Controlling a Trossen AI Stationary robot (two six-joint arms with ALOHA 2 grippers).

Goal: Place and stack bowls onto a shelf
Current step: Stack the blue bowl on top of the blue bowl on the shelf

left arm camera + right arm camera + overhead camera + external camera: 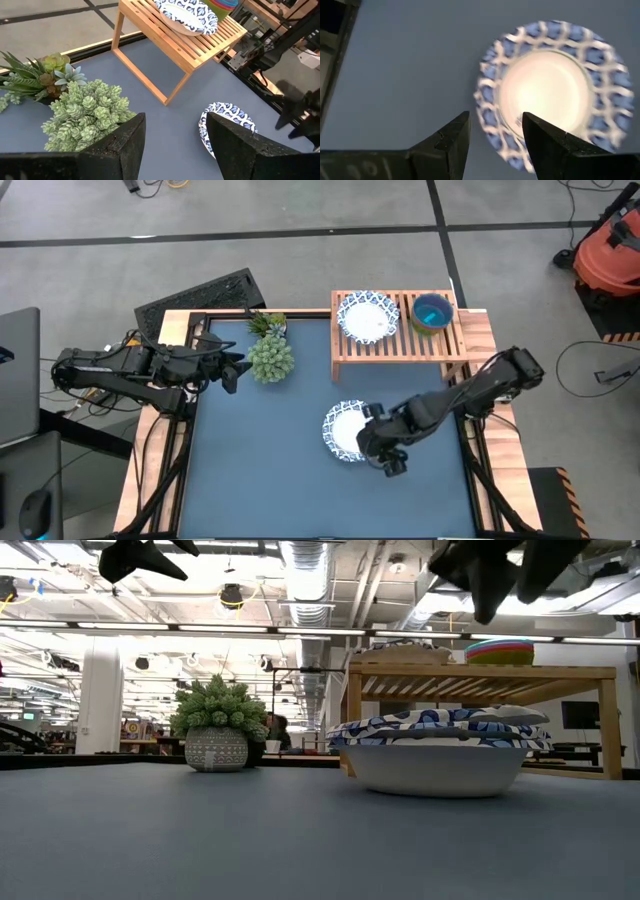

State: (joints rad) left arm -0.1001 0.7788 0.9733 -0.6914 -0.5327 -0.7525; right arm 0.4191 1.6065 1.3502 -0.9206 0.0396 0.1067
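A white bowl with a blue patterned rim rests on its base on the blue table; in the low view this bowl looks like two nested. My right gripper is open, pointing down above the bowl's near rim, well clear of the bowl. The wooden shelf stands at the table's far right. It carries another patterned bowl and a stack of coloured bowls, teal on top. My left gripper waits open at the left edge.
Two potted plants stand at the table's far left, just in front of my left gripper. Bare table lies between the plants and the bowl, and across the near half. The table frame runs close behind my right arm.
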